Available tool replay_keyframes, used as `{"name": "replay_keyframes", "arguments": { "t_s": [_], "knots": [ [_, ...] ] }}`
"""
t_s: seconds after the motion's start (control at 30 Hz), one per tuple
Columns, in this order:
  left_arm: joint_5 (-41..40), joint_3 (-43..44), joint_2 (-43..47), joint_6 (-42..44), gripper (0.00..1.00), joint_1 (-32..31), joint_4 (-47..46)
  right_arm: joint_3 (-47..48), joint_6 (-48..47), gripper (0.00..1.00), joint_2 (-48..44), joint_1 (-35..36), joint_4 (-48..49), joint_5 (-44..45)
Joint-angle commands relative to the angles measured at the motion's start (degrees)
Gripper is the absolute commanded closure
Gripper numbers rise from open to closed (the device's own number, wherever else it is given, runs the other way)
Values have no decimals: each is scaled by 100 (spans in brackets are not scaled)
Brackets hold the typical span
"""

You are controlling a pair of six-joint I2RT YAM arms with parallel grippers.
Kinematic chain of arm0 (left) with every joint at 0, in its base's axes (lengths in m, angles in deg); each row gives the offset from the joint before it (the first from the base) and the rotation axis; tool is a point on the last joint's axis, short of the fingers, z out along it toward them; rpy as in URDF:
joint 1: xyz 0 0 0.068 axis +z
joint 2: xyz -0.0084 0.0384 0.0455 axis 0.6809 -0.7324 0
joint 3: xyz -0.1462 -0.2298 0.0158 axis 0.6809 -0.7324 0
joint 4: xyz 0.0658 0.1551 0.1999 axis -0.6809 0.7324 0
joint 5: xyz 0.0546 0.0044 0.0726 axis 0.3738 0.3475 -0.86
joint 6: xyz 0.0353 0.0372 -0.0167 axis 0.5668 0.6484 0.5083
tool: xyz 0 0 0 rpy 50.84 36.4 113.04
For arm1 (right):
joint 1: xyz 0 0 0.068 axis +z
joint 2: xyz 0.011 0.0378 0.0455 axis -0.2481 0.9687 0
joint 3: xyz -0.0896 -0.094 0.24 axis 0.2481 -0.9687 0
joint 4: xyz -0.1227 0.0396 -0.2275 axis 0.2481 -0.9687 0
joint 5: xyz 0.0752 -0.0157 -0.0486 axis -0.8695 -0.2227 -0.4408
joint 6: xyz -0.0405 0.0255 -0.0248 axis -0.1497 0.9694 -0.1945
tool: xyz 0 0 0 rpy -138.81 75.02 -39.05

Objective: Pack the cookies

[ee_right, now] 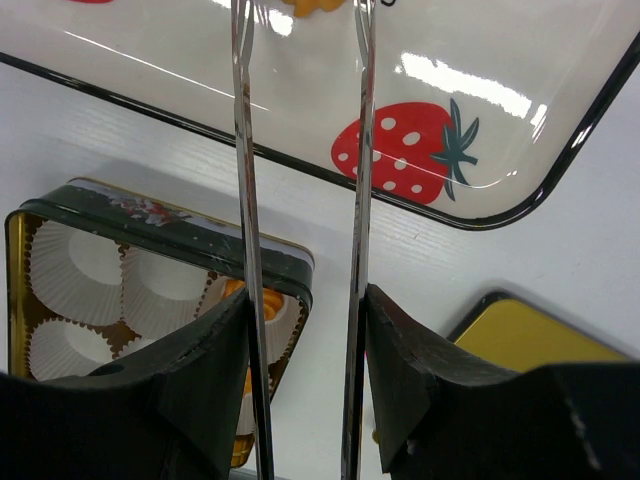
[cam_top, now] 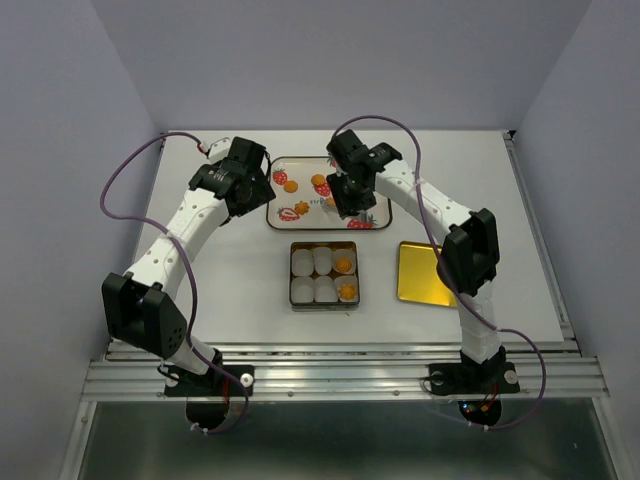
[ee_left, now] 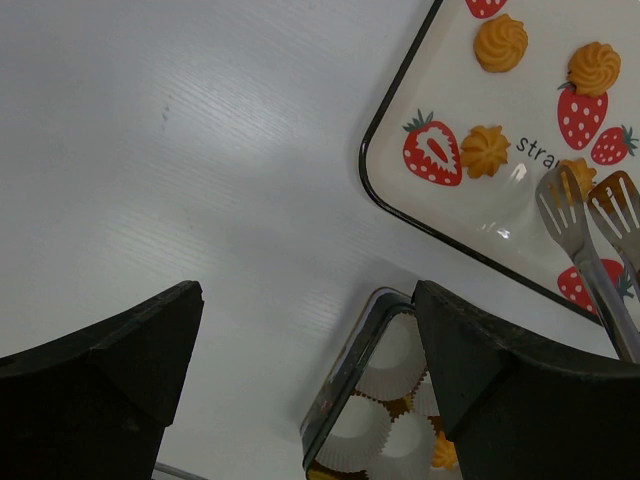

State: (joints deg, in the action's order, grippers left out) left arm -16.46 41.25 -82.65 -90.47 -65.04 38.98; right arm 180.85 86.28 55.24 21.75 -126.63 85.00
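The right pincer (ee_right: 305, 340) pinched tongs (ee_right: 245, 150), tips straddling a cookie (ee_left: 578, 175) on the far tray (cam_top: 280, 215). Three more lay there, and two sat in the near tin (cam_top: 296, 275). The left pincer (ee_left: 305, 310) hung spread over the counter (cam_top: 230, 280). The pick was likely in hand; next, squeeze, lift and carry to an empty cup (cam_top: 299, 262).

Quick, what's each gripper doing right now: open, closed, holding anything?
Left gripper: open, holding nothing.
Right gripper: closed on the metal tongs.

Tongs (ee_right: 360, 150) tips, cookie (ee_right: 312, 6) cut off at top, R wrist.
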Motion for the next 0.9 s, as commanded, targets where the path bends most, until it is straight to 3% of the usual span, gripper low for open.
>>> {"name": "replay_keyframes", "arguments": {
  "t_s": [0.0,0.33,0.87],
  "knots": [
    [-94,-73,144,23,1,-11,-46,-12,-95,48,78,62,195,5],
    [-129,-100,171,23,1,-19,-38,-38,-122,49,131,167,142,269],
    [-155,-82,188,67,1,-11,-64,269,-43,60,-45,220,282,594]
  ]
}}
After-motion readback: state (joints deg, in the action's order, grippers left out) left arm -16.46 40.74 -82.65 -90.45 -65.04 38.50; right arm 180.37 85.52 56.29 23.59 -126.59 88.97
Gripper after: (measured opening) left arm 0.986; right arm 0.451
